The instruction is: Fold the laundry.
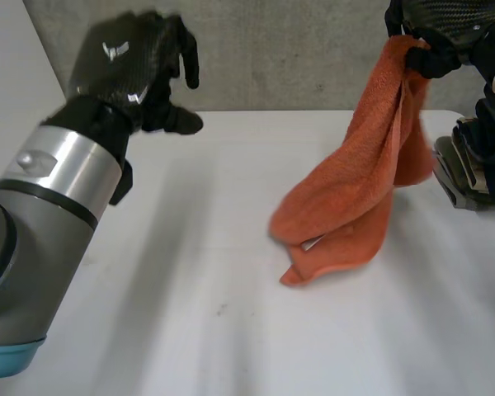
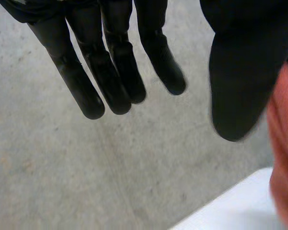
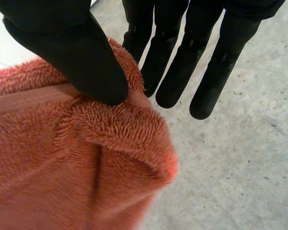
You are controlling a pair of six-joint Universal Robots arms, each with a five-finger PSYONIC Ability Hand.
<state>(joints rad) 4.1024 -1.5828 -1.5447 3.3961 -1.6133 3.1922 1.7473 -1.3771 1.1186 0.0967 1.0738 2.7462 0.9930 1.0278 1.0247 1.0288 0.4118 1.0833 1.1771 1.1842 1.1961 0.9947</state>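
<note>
Right hand [image 1: 447,25] pinches the soft, floppy orange towel [image 1: 355,190] by its top edge, bottom end slumped on the table [image 1: 190,322]; left hand [image 1: 136,70], loose and empty well apart from it, should probably grab a hanging corner.

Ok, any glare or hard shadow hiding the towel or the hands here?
Head view: soft, even light, no glare on the table; the towel hangs well lit from the right hand, and the left hand is dark with its outline plain. Left wrist view: its open fingers stand out against pale grey. Right wrist view: a fold shades one crease of the towel; the thumb's pinch is plain.
</note>
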